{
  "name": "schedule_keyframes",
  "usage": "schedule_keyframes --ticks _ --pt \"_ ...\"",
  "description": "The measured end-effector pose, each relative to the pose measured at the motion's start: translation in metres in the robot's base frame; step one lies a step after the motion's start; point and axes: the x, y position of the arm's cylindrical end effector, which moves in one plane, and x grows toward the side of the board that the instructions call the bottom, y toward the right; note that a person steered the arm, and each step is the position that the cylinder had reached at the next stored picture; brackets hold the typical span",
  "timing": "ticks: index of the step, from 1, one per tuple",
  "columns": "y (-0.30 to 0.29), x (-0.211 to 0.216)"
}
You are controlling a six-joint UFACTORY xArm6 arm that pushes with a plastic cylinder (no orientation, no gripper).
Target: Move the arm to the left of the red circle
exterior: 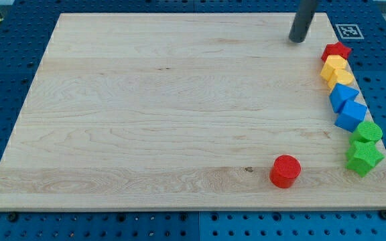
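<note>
Nearest the camera sits the red circle (285, 170), a short round block close to the board's bottom edge, well apart from my tip (297, 40) and almost straight below it in the view, a touch toward the view's left. It stands alone on the pale wooden board (146, 114), whose grain runs across from side to side, with a small dark knot just left of the circle. No pincer is fitted to this arm; it ends in a plain dark rod, so nothing opens or closes, and the rod comes down near the board's top edge at the view's right.

Below and to the right of my tip a column of blocks hugs the board's right edge: a red star (336, 51) nearest the rod, then two yellow blocks (336, 70), two blue blocks (347, 106), and two green blocks (364, 148) lowest. Each pair touches. Under the board lies a blue pegboard table (5, 80) dotted with holes, and a black-and-white marker tag (348, 31) sits beside the board's top right corner.
</note>
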Motion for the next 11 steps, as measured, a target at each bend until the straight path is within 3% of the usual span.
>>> schedule_keyframes --ticks 2,6,9,11 --pt "-0.064 0.022" --pt "-0.064 0.071" --pt "-0.061 0.154" --pt "-0.061 0.180"
